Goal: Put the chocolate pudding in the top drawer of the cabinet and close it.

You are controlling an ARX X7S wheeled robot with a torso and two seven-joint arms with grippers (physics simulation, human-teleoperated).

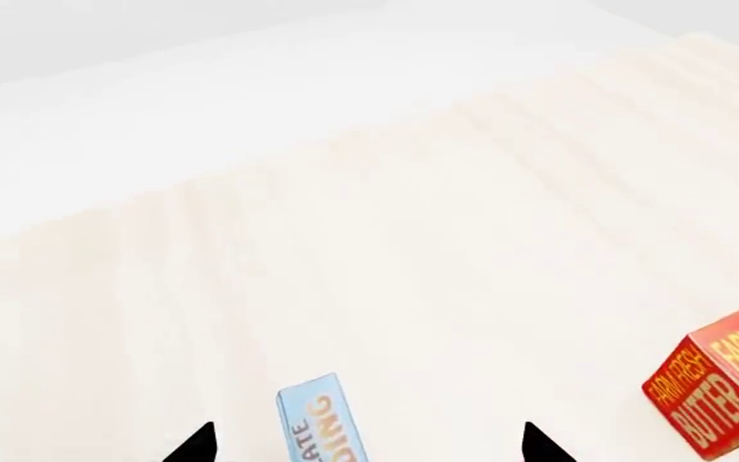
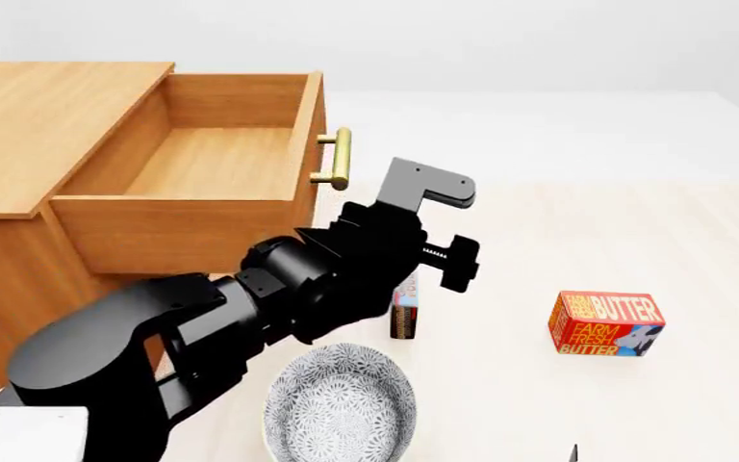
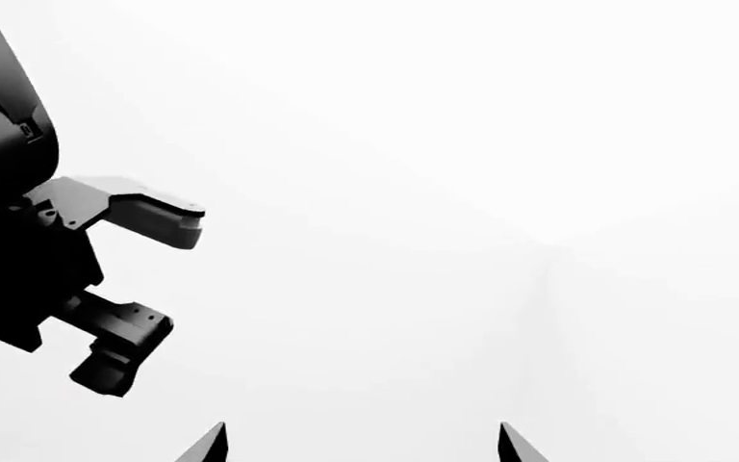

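The top drawer (image 2: 216, 159) stands open and empty — the chocolate pudding (image 2: 404, 306) rests on the table (image 2: 677, 231), ungrasped. The left gripper (image 1: 367, 448) hovers over it, jaws spread — grasping, placing, closing remain.

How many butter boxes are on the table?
1. The butter box lies on the table at the right, apart from the chocolate pudding. The left arm may hide others.
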